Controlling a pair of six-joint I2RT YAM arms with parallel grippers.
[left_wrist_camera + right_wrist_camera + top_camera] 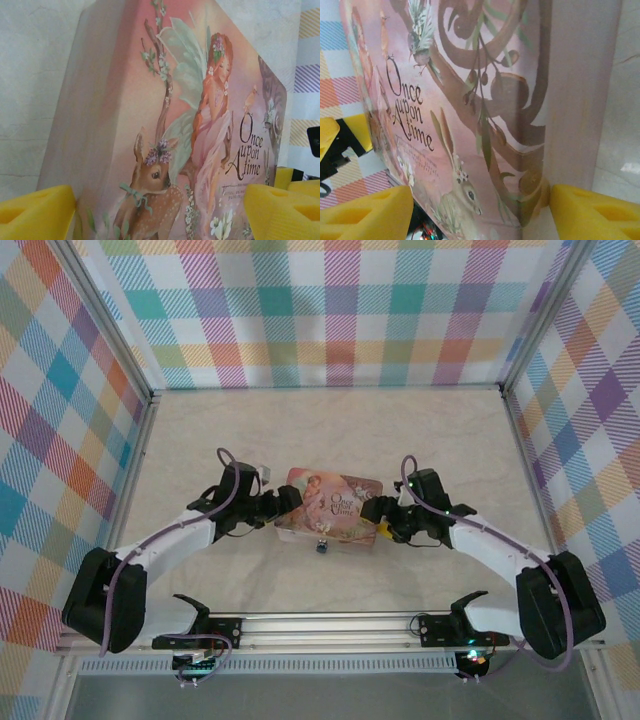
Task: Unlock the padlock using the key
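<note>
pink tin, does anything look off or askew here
Nothing spilled or damaged. The pink tin lies slightly skewed on the table, the left gripper and right gripper straddling its ends with yellow fingers, while the tiny padlock sits at its near edge, away from both.

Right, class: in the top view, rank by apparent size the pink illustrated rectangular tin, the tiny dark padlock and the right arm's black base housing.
1-2. Pink illustrated rectangular tin and right arm's black base housing: alike, unranked.
3. Tiny dark padlock: far smallest.
</note>
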